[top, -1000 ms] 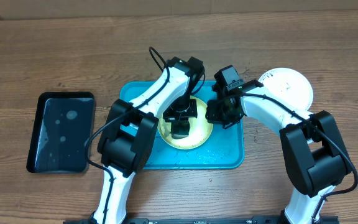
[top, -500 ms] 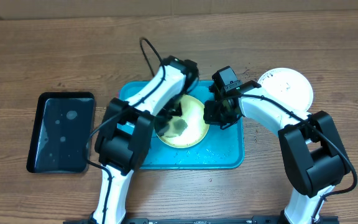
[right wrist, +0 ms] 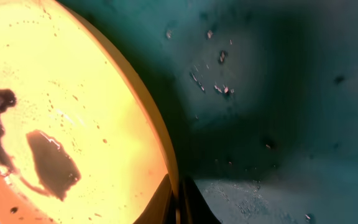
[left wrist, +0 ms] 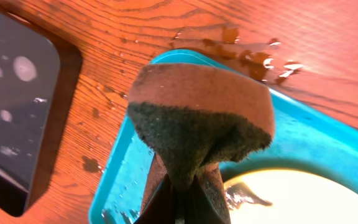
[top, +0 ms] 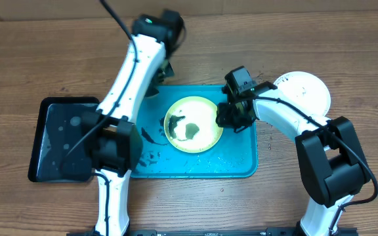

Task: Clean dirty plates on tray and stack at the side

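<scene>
Right gripper point(top: 227, 118) pinches the right rim of the yellow-green plate point(top: 190, 124); left gripper point(left wrist: 182, 190), clenching a sponge point(left wrist: 197, 118), hovers off its far-left side.

Fixed well above, the overhead camera looks straight down on the table point(top: 44, 52), with the arm bases at 6 o'clock and the tray point(top: 238, 160) at centre. The left wrist camera rides close behind the left gripper point(left wrist: 182, 196), tilted down past the sponge point(left wrist: 197, 118) at the tray's 11 o'clock corner. It shares the black tray point(top: 64, 141) at 9 o'clock with the overhead view. Nearest of all, the right wrist camera sits behind the right gripper point(right wrist: 179, 199) at the 3 o'clock rim of the yellow-green plate point(right wrist: 73, 93). All three views show that plate.
</scene>
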You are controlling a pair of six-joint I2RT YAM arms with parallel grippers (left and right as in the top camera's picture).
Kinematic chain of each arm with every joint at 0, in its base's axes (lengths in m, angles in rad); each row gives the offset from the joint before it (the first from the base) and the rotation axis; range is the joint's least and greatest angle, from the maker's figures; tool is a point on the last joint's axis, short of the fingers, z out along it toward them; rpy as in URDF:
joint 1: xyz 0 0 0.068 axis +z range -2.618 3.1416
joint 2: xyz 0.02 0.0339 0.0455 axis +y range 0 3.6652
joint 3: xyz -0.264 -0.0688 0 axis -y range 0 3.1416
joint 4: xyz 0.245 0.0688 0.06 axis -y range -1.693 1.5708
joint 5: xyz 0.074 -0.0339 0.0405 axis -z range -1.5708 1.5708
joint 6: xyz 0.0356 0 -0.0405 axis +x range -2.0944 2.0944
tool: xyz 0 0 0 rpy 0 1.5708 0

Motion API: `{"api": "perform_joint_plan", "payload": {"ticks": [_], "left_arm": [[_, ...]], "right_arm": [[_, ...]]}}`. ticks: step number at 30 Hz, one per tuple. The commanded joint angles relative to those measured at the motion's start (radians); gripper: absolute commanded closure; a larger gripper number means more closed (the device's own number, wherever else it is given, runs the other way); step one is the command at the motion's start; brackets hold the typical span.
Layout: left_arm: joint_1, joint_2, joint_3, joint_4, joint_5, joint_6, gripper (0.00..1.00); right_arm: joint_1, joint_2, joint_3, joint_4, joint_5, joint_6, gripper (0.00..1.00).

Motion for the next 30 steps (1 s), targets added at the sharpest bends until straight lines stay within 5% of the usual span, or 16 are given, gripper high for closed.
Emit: {"api": "perform_joint_plan", "payload": {"ticks": [1, 8, 20, 30], "left_arm": [[0.081, 0.006, 0.102, -0.043, 0.188, 0.078, 0.96], [0.294, -0.042, 0.171, -0.119, 0.276, 0.126, 0.96], [0.608, -0.079, 0.167, -0.119, 0.463, 0.244, 0.96], [0.662, -0.079, 0.166, -0.119, 0.454, 0.277, 0.96]], "right_arm": [[-0.005, 0.001, 0.103, -0.026, 0.034, -0.055, 0.96], [0.056, -0.010, 0.280, -0.168, 0.304, -0.214, 0.96], [0.384, -0.010, 0.394, -0.137, 1.271, -0.451, 0.96], [0.587, -0.010, 0.394, 0.309, 1.680, -1.130, 0.96]]}}
